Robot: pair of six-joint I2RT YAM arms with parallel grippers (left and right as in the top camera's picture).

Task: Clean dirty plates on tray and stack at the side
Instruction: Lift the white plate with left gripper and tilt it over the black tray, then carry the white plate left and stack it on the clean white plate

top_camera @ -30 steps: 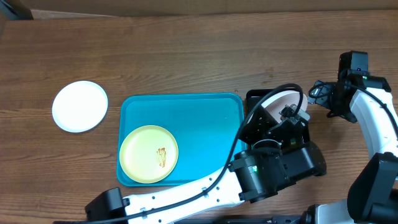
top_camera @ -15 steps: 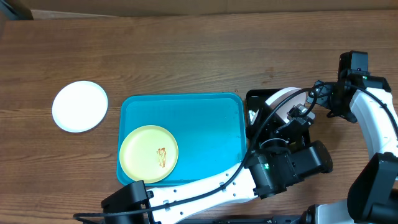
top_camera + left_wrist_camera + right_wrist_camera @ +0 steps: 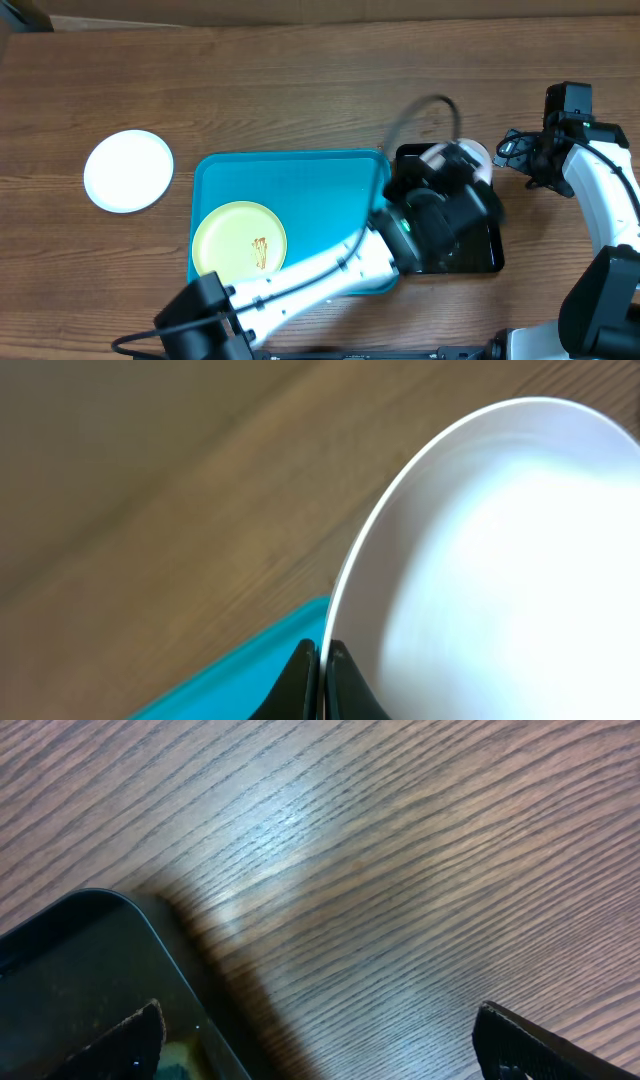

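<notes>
My left gripper [image 3: 323,660] is shut on the rim of a white plate [image 3: 500,560] and holds it tilted above the black tray [image 3: 470,255]; overhead only a sliver of that plate [image 3: 478,156] shows past the arm. A pale yellow plate [image 3: 238,246] with a brown smear lies in the front left of the turquoise tray [image 3: 300,185]. Another white plate [image 3: 128,170] lies on the table to the tray's left. My right gripper [image 3: 320,1035] is open and empty above the bare table, beside the black tray's corner [image 3: 90,950].
The black tray stands right against the turquoise tray's right side. The left arm [image 3: 330,275] stretches across the turquoise tray's front right corner. The right arm [image 3: 600,190] stands at the table's right edge.
My left gripper with the white plate has come down a little, over the black tray's far end. The right arm has not moved.
</notes>
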